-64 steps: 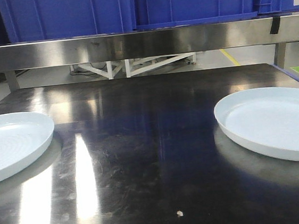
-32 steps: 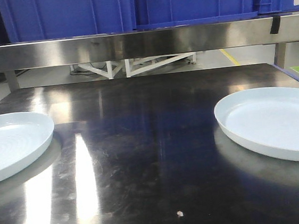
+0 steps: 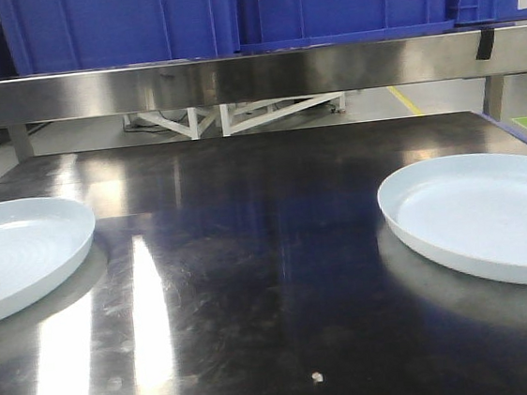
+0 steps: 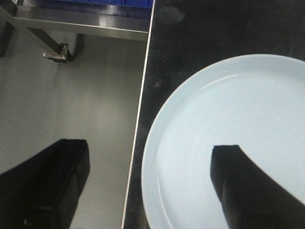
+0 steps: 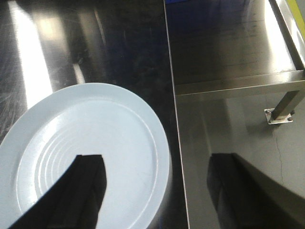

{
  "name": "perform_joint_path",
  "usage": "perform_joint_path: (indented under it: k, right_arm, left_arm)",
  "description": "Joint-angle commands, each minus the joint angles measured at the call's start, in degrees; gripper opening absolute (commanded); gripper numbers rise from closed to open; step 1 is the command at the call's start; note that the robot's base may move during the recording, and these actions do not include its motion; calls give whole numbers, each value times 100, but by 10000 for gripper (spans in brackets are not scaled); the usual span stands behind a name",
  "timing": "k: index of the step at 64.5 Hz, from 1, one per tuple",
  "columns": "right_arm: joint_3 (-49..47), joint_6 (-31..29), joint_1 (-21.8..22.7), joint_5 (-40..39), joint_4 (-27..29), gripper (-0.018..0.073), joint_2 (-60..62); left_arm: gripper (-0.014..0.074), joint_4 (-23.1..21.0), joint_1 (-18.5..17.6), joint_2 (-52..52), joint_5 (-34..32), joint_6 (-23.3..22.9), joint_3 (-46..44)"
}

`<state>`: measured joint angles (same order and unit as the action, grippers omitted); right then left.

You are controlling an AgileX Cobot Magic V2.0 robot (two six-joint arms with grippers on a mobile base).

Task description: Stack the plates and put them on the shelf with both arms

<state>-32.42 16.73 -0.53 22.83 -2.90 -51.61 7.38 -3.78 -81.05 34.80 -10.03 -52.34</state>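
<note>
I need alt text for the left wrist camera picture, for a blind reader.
The open left gripper hangs above the edge of a pale plate on a dark metal table, one finger over the plate, the other over the grey floor beside the table.

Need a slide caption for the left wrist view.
Left gripper open at the table edge: one finger over the pale plate, the other over the floor.

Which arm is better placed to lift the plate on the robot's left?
Left: the left gripper, open, straddles the outer rim of that plate; the right gripper hangs over the other plate.
</note>
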Motion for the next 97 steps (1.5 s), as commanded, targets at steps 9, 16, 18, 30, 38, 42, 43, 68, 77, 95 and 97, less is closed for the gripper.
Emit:
perform_joint_path:
  k: [9, 16, 18, 30, 38, 42, 43, 68, 77, 95, 97]
  right_arm:
    - [-199, -63, -7, -436, -28, 559, 26]
    - [-199, -63, -7, -436, -28, 559, 26]
    - [-199, -63, -7, -436, -28, 559, 26]
    - [-199, -63, -7, -427, -28, 559, 26]
    - [-199, -63, -7, -427, -28, 559, 26]
    - [-199, -63, -7, -427, -28, 559, 26]
    - [-199, -63, -7, -427, -28, 559, 26]
    - [-199, -63, -7, -422, -28, 559, 26]
    - [-199, -63, -7, -422, -28, 559, 26]
    - [-199, -63, -7, -422, -28, 559, 26]
    - [-199, -63, -7, -422, -28, 559, 26]
  left_arm:
    - [582, 33, 17, -309, -325, -71, -193]
    - [582, 67, 17, -423, -339, -71, -193]
    - [582, 98, 17, -437, -356, -71, -193]
    - [582, 155, 192, -437, -446, -84, -193]
    - [582, 142, 434, -437, -455, -96, -193]
    - [582, 132, 531, -437, -459, -96, -193]
    - [582, 132, 542, -437, -459, -96, -193]
    - [582, 80, 494, -556, -552, -96, -193]
    - [582, 76, 494, -743, -574, -96, -193]
    - [582, 35, 494, -1024, -601, -96, -193]
    - [580, 25, 494, -1037, -601, -96, -193]
